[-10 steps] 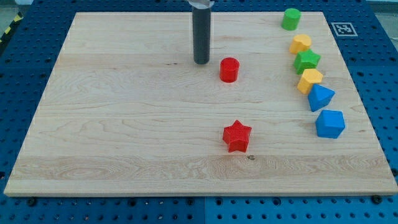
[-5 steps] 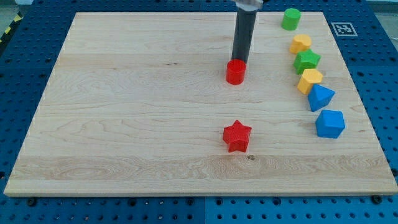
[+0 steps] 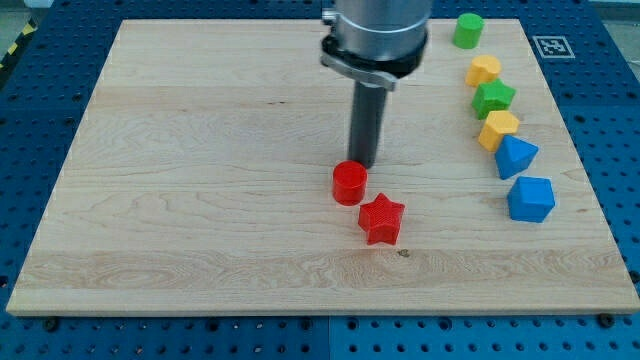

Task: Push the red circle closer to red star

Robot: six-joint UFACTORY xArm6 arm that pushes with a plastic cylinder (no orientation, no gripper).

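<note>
The red circle stands near the board's middle, just up and left of the red star, with a narrow gap between them. My tip is at the circle's upper right edge, touching or almost touching it. The dark rod rises from there toward the view's top, under the arm's grey body.
A column of blocks runs down the view's right side: a green cylinder, a yellow block, a green star, a yellow block, a blue triangular block and a blue block. The wooden board lies on a blue perforated table.
My tip came round to the circle's top side and moved down the view. The red circle slid down and slightly left, ending close to the red star. The star has not moved.
</note>
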